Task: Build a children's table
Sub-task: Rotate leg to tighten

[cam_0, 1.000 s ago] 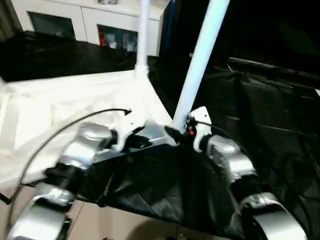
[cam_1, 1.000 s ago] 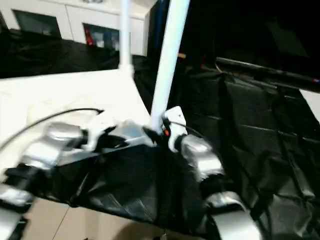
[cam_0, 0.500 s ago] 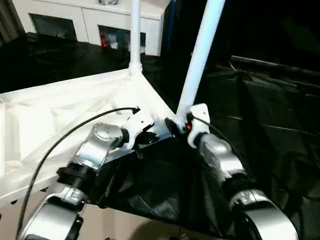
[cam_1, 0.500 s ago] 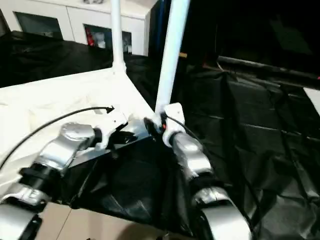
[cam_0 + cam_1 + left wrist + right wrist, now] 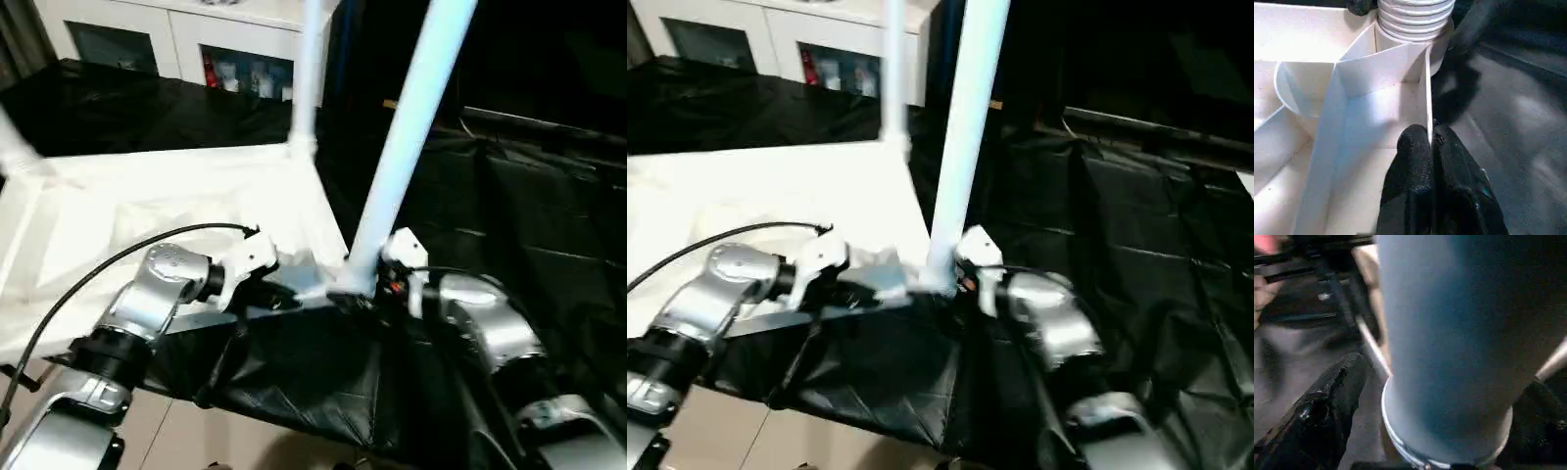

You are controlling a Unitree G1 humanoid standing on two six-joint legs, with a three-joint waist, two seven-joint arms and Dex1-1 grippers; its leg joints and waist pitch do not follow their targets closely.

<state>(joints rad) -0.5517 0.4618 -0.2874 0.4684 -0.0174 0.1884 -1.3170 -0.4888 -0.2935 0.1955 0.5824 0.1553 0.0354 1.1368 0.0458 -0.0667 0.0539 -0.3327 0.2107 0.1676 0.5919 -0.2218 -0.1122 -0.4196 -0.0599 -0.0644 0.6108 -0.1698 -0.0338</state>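
The children's table lies upside down: its white tabletop [image 5: 147,211] shows a ribbed underside on black sheeting. One white leg [image 5: 407,157] stands in the near right corner socket, another leg [image 5: 306,69] in the far corner, and a third leg [image 5: 12,147] at the left edge. My left gripper [image 5: 1429,134] is shut on a thin rib of the tabletop [image 5: 1376,107] beside the near socket [image 5: 1415,22]. My right gripper [image 5: 1447,382] is open, one finger [image 5: 1327,406] on each side of the near leg's [image 5: 1449,333] base, with a gap showing.
A white cabinet with glass doors [image 5: 196,44] stands at the back. Creased black sheeting [image 5: 519,225] covers the surface to the right and front. Pale floor [image 5: 196,436] shows below the front edge. A black cable [image 5: 98,279] arcs over my left forearm.
The right gripper's fingers have spread apart around the base of the near leg. The left gripper keeps its hold on the rib. The head views have shifted.
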